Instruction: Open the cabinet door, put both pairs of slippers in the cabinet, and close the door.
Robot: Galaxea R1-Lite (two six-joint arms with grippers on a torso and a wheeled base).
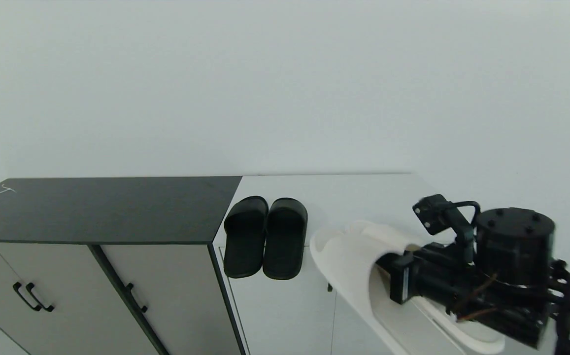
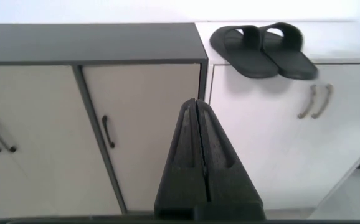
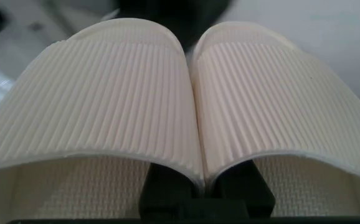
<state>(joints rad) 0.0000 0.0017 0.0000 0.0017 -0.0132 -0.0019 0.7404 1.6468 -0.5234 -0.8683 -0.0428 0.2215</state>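
Head view shows the white slippers [image 1: 349, 261] held in the right gripper [image 1: 405, 278], lifted in front of the right part of the white cabinet [image 1: 285, 315]. Their long axis runs from the toes, up and toward the robot's left, back to the heels by the arm. In the right wrist view the fingers [image 3: 167, 196] are clamped on the two straps where they meet, so both shoes ride side by side as one bundle.

The black slippers [image 1: 265, 236] lie together on the white cabinet's top at its left end, just beside the dark-topped cabinet [image 1: 107, 207]. Their heels hang over the front edge.

Every door in sight is closed. The left gripper [image 2: 197, 124] hangs in front of the cabinets with its fingers pressed together on nothing. It points at the fronts near where the two cabinets meet. The black door handle [image 2: 107, 130] lies to one side of that line and the pale pair of handles [image 2: 314, 102] to the other. All are upright bars.

With the right arm loaded, opening a door likely falls to the left arm. Its fingers would have to part first, then close sideways across an upright bar. The pictures do not settle which cabinet is meant.
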